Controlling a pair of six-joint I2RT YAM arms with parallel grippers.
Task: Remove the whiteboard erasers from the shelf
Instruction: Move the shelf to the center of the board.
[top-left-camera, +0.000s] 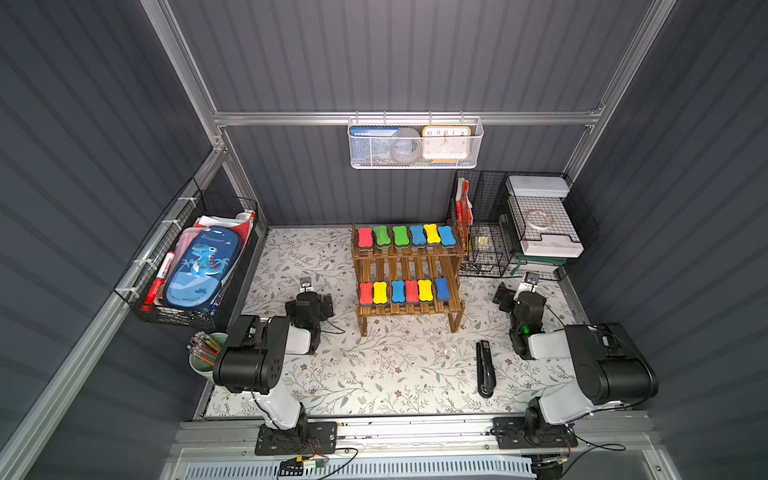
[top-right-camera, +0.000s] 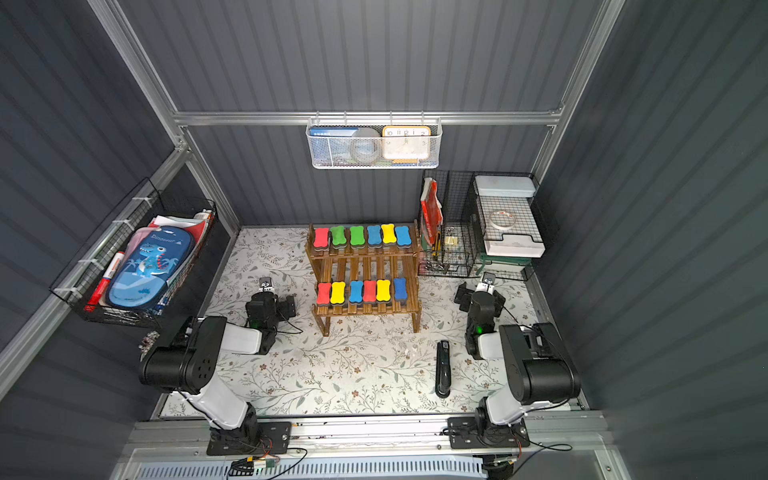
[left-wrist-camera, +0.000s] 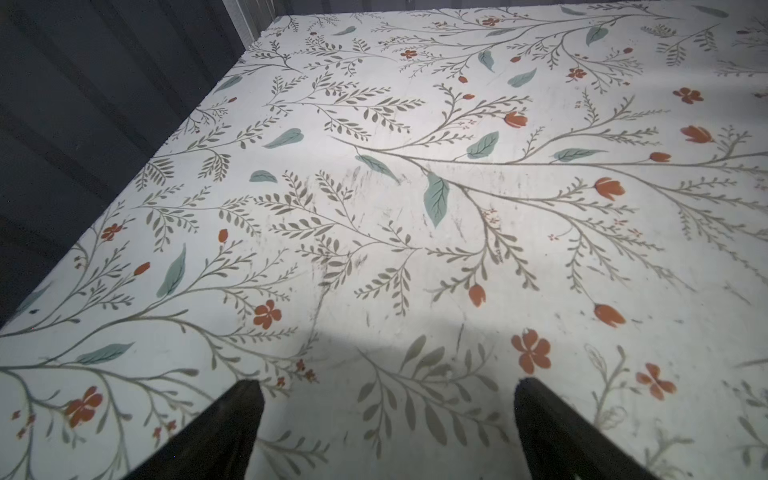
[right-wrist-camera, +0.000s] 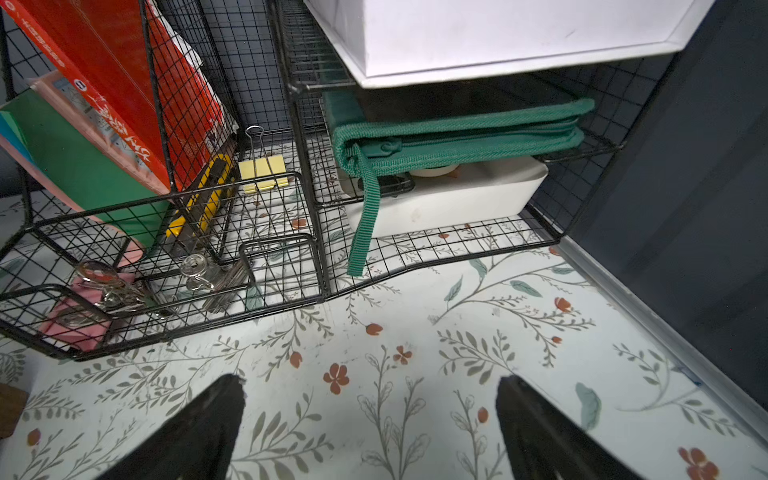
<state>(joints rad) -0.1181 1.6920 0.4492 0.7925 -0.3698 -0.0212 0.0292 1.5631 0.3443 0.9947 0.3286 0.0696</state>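
Shelf (top-left-camera: 407, 254) holds 12 erasers (top-left-camera: 400, 235), 6 per tier; L+R jaws spread wide, empty.

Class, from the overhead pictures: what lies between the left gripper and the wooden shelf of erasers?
Only bare floral table: nothing lies between the left gripper and the shelf, as both top views show.

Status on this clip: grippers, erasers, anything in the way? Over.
Left gripper and right gripper open, empty, flanking the shelf. All twelve whiteboard erasers on it, six per tier. Stapler on the table, clear of the shelf.
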